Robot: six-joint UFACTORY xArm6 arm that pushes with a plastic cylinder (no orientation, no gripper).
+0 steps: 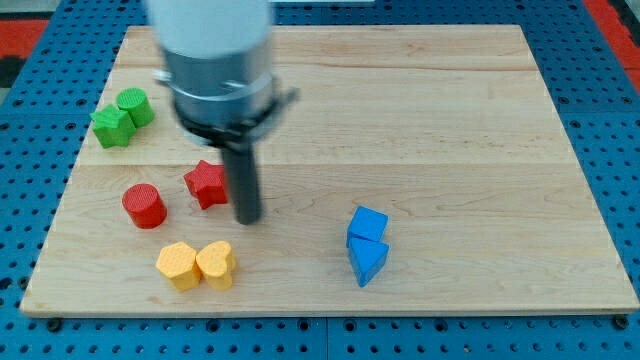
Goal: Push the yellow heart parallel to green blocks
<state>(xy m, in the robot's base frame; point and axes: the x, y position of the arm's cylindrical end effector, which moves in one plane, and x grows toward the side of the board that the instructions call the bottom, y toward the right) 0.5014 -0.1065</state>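
Note:
The yellow heart lies near the view's bottom left, touching a yellow hexagon on its left. Two green blocks sit touching at the upper left: a green cylinder and a green star. My tip stands just right of the red star, above and slightly right of the yellow heart, with a small gap between them.
A red cylinder stands left of the red star. A blue cube and a blue triangle touch at the lower middle right. The wooden board ends on a blue pegboard surround.

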